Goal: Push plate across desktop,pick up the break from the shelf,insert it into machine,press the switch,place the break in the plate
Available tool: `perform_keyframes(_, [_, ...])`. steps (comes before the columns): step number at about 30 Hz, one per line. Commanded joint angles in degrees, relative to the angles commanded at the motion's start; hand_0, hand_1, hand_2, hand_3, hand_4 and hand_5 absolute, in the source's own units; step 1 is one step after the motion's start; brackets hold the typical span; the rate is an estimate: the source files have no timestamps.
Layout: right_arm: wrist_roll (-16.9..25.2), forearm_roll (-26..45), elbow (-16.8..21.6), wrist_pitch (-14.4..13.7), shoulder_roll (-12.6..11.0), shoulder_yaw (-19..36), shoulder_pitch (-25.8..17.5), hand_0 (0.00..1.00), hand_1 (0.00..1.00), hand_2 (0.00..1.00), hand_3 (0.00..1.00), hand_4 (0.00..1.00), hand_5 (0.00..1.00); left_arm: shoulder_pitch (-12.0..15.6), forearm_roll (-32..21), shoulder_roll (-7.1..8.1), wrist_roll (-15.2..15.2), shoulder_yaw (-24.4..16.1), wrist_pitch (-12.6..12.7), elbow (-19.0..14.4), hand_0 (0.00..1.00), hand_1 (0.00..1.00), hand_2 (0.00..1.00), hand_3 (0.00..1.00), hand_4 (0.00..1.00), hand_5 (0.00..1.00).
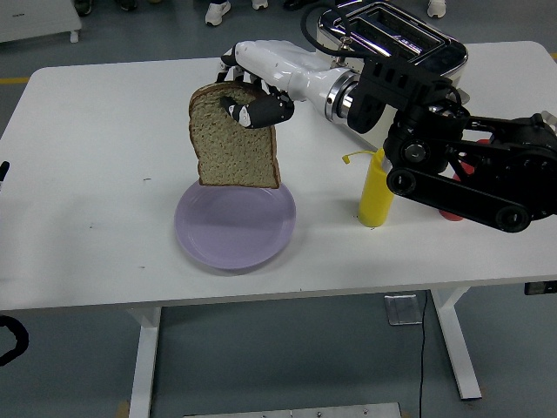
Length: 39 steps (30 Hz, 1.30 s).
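holding a slice of bread (233, 144) by its upper edge, our right robot hand (252, 100) has its fingers (261, 111) curled tight around the crust, so the slice hangs upright and faces us, its lower edge just above the far rim of the lilac plate (233, 233). we cannot tell whether the bread touches the plate or hangs clear of it. the plate sits on the white worktop (96, 174), a little left of the middle and close to the near edge. our right arm comes in from the right edge and stretches left across the worktop, its black forearm (291, 74) passing in front of the cream toaster (392, 30) at the far right. the yellow squeeze bottle (374, 192) stands upright just right of the plate, partly behind the arm's black links. a red bottle (450, 212) is mostly hidden behind that arm, with only a sliver showing. we see nothing of our left robot hand. shoes of people show on the floor beyond the far edge.
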Motion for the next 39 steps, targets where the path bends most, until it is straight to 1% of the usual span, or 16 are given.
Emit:
perform_keyframes(7, [0.31, 2.06, -1.72, -0.32, 2.67, -2.94, -0.51, 0.175, 0.263, 0.355, 0.475, 0.211, 0.042, 0.07, 0.0, 0.01, -0.01, -0.01, 0.02, -0.01, 0.814, 0.861, 0.922, 0.849, 0.647, 0.998])
perform_keyframes(8, [0.47, 2.37, -2.36, -0.52, 3.3, -3.19, -0.66, 0.175, 0.263, 0.355, 0.475, 0.211, 0.042, 0.04, 0.0, 0.01, -0.02, -0.01, 0.02, -0.01, 0.814, 0.861, 0.922, 0.849, 0.647, 0.998])
perform_keyframes(9, [0.6, 2.61, -2.91, -0.69, 3.82, -3.38, -0.79, 0.197, 0.265, 0.358, 0.475, 0.212, 0.041, 0.01, 0.0, 0.01, -0.02, -0.01, 0.03, 0.0, 0.814, 0.861, 0.922, 0.849, 0.647, 0.998])
perform_keyframes(12, [0.93, 3.14, -4.79, -1.26, 5.26, -3.71, -1.14, 0.197, 0.265, 0.358, 0.475, 0.212, 0.041, -0.13, 0.0, -0.02, -0.01, 0.08, 0.03, 0.0, 0.814, 0.861, 0.922, 0.849, 0.647, 0.998])
perform_keyframes(17, [1.38, 4.3, -7.37, -2.09, 6.95, -4.17, -1.89, 0.207, 0.272, 0.362, 0.475, 0.212, 0.042, -0.24, -0.01, -0.07, -0.01, 0.09, 0.04, 0.01, 0.814, 0.861, 0.922, 0.849, 0.647, 0.998])
perform_keyframes(21, [1.66, 5.22, -8.7, -2.45, 7.71, -4.73, -2.44, 0.207, 0.272, 0.362, 0.475, 0.212, 0.042, -0.25, -0.01, -0.05, -0.03, -0.05, 0.05, -0.01, 0.814, 0.861, 0.922, 0.849, 0.647, 0.998])
perform_keyframes(22, [1.69, 5.5, -9.0, -2.5, 7.88, -4.91, -2.58, 0.237, 0.293, 0.381, 0.483, 0.223, 0.037, -0.25, -0.01, -0.05, -0.03, -0.08, 0.05, -0.02, 0.814, 0.861, 0.922, 0.849, 0.647, 0.998])
perform_keyframes(27, [1.84, 6.91, -10.35, -2.67, 8.76, -5.98, -3.16, 0.237, 0.293, 0.381, 0.483, 0.223, 0.037, -0.29, -0.02, -0.08, -0.03, -0.11, 0.06, -0.01, 0.814, 0.861, 0.922, 0.849, 0.647, 0.998])
perform_keyframes(28, [1.86, 7.15, -10.58, -2.66, 8.93, -6.18, -3.25, 0.274, 0.339, 0.409, 0.491, 0.234, 0.044, -0.32, -0.02, -0.09, -0.04, -0.09, 0.05, -0.01, 0.815, 0.861, 0.922, 0.849, 0.647, 0.998])
perform_keyframes(33, [1.97, 8.06, -11.46, -2.58, 9.3, -6.67, -3.55, 0.274, 0.339, 0.409, 0.491, 0.234, 0.044, -0.37, -0.03, -0.12, -0.05, -0.09, 0.04, -0.01, 0.815, 0.861, 0.922, 0.849, 0.647, 0.998])
perform_keyframes(34, [1.98, 8.29, -11.65, -2.29, 9.28, -6.71, -3.59, 0.317, 0.436, 0.48, 0.521, 0.312, 0.103, -0.37, -0.04, -0.11, -0.05, -0.11, 0.04, -0.01, 0.814, 0.861, 0.922, 0.849, 0.647, 0.998])
perform_keyframes(39, [2.09, 8.92, -12.54, -1.02, 9.22, -6.9, -3.86, 0.317, 0.436, 0.48, 0.521, 0.312, 0.103, -0.41, -0.04, -0.1, -0.07, -0.19, 0.06, -0.03, 0.814, 0.861, 0.922, 0.849, 0.647, 0.998])
